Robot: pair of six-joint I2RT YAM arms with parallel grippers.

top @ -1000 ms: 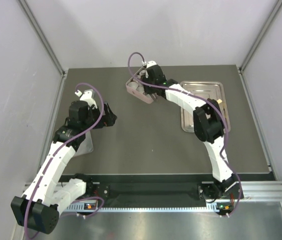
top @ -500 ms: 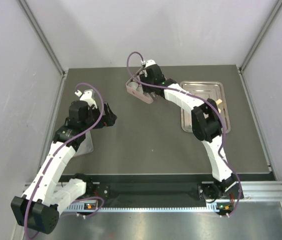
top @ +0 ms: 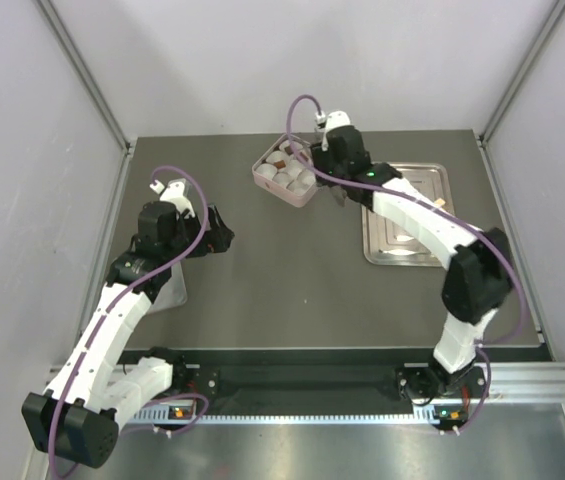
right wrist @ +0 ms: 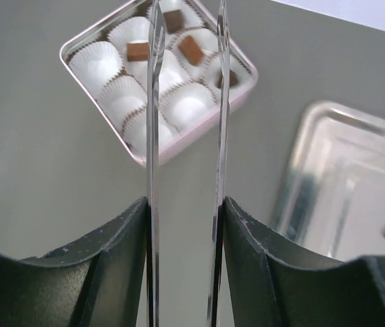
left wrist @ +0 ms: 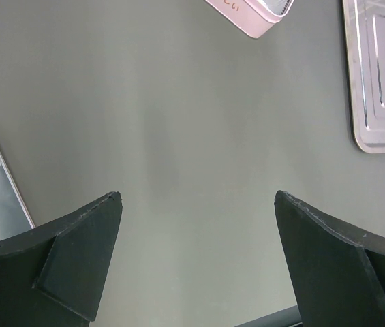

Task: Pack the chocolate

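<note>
I see right gripper (right wrist: 184,204) off the pink box (right wrist: 199,139) now, nearer tray (right wrist: 315,170), clamping empty tweezers (right wrist: 155,136). Its wrist view and the overhead view show chocolate (right wrist: 137,50) in cups (right wrist: 97,63). Left gripper (left wrist: 197,195) wide.

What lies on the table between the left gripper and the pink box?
Nothing: the left wrist view shows only bare grey table from the left gripper to the pink box.

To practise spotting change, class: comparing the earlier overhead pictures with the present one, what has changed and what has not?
The right gripper, holding tweezers, has drawn back rightward off the pink box toward the metal tray. The box's paper cups and chocolates now show. Nothing was visibly grasped or released. The left gripper, box and tray stayed put.
</note>
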